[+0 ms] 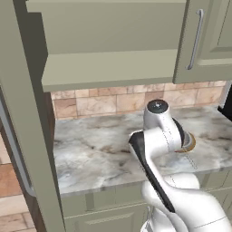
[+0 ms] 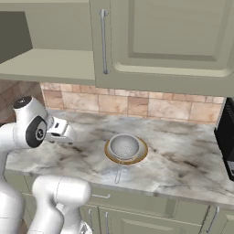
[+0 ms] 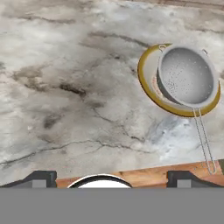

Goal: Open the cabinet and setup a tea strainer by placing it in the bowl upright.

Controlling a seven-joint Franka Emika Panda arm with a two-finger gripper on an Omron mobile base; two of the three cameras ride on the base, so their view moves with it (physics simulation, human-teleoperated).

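You had the tea strainer (image 3: pixel 187 75) sitting upright in the bowl (image 3: pixel 151 89) on the marble counter (image 3: pixel 65 87); the cabinet (image 1: pixel 22 113) door stood open. Your gripper (image 3: pixel 111 177) hung nearby, fingers spread wide, empty.

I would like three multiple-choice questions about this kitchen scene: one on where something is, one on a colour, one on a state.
1. Where is the tea strainer?
A. on the cabinet shelf
B. in the bowl on the counter
C. between the gripper's fingers

2. What colour is the bowl's rim?
A. blue
B. black
C. tan-yellow

3. What is the state of the gripper?
A. open and empty
B. shut on the strainer
C. shut on the bowl

Answers:
1 B, the strainer cup sits in the bowl, mouth up, handle over the rim.
2 C, the hand view shows a tan-yellow ring.
3 A, the fingertips stand wide apart with nothing between.
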